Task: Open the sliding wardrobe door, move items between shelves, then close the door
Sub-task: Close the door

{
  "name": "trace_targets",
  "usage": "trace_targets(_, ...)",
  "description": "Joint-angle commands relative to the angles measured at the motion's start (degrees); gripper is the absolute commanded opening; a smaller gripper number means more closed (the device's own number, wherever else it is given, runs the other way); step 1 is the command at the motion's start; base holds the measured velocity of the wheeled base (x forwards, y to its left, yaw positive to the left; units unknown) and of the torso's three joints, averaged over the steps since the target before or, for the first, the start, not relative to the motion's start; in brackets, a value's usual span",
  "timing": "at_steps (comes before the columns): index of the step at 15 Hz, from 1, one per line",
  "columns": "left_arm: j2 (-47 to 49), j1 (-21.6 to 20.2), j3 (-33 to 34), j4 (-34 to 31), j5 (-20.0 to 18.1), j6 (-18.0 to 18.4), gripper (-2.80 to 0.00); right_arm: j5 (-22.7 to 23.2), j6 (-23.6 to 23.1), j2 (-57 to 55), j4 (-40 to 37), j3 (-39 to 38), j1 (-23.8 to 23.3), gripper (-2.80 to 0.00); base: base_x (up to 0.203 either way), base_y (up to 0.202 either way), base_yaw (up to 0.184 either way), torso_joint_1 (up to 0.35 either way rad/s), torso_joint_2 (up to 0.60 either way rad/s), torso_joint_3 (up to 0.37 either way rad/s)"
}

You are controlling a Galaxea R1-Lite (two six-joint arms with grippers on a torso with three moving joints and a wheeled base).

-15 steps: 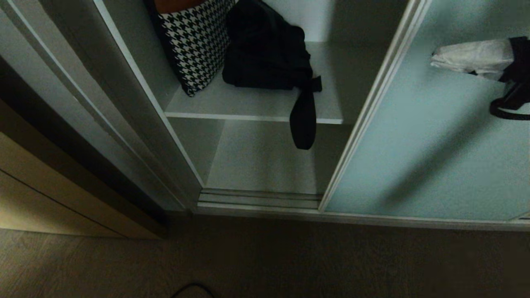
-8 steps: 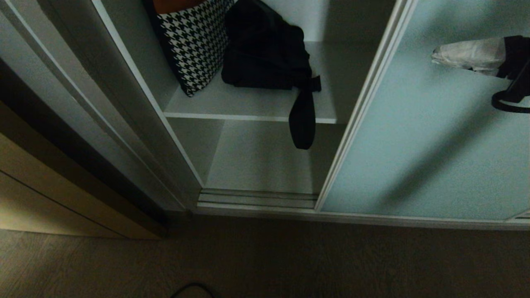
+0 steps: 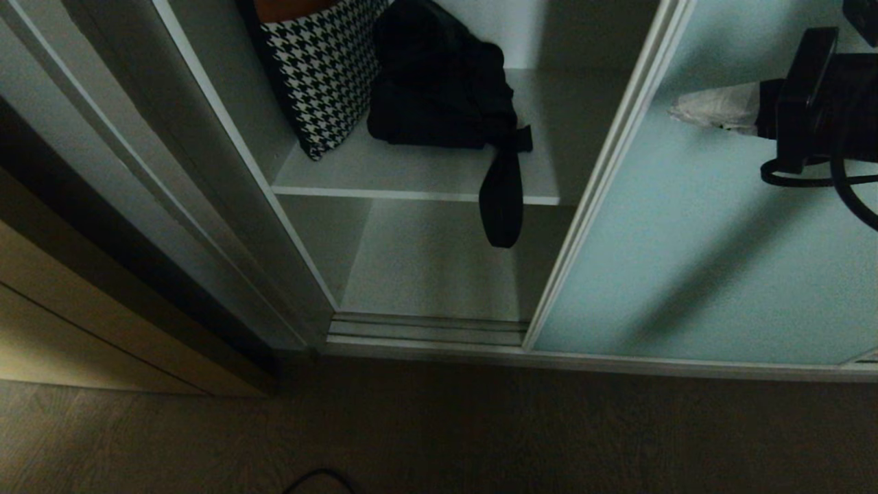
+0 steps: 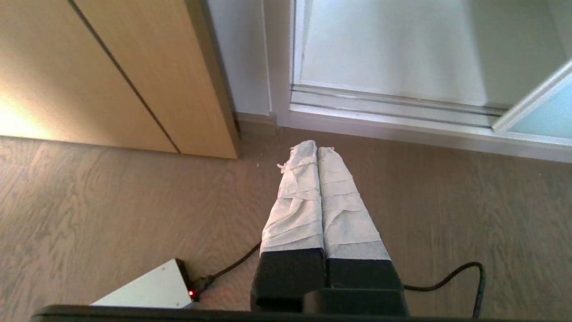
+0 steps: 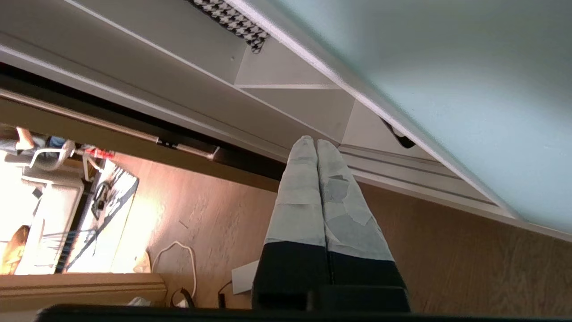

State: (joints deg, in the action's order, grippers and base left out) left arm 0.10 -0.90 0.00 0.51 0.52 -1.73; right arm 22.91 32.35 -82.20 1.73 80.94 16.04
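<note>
On upper shelf (image 3: 411, 171): houndstooth bag (image 3: 319, 75) beside black bag (image 3: 439, 82); strap overhangs front edge.
Lower shelf (image 3: 425, 267): bare.
Sliding door (image 3: 706, 261): partly open.
Right pincer (image 3: 675, 111): pressed together before glass.
Left pincer (image 4: 311, 150): pressed together above floor (image 4: 111, 214).
Writing: none legible.

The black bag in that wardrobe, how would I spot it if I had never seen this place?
Find the frosted blue-green sliding door; left of it the wardrobe stands open. On the upper shelf two bags sit side by side. The black bag is the right-hand one, plain and floppy with a strap drooping over the shelf edge, unlike the houndstooth bag.
</note>
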Motion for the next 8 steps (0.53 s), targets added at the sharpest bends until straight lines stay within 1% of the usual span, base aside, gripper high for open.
trace_targets(1,0.1,0.0,0.1,0.0,0.0,0.0,-2.8,0.1,0.2,-1.3,0.0,0.8,0.1,-2.8,0.0,0.0,0.0,0.0,0.0,0.0)
trace_targets(5,0.1,0.0,0.1,0.0,0.0,0.0,-2.8,-1.2,0.2,-2.7,0.8,2.8,0.1,-2.8,0.0,0.0,0.0,0.0,0.0,0.0)
trace_targets(6,0.0,0.0,0.1,0.0,0.0,0.0,-2.8,-1.6,0.2,-3.0,1.7,2.8,0.1,-2.8,0.0,0.0,0.0,0.0,0.0,0.0)
trace_targets(7,0.0,0.0,0.1,0.0,0.0,0.0,-2.8,-3.1,0.3,-3.5,4.5,2.3,0.1,-2.8,0.0,0.0,0.0,0.0,0.0,0.0)
trace_targets(8,0.0,0.0,0.1,0.0,0.0,0.0,-2.8,-4.1,0.5,-3.6,5.4,1.9,-0.1,-2.8,0.0,0.0,0.0,0.0,0.0,0.0)
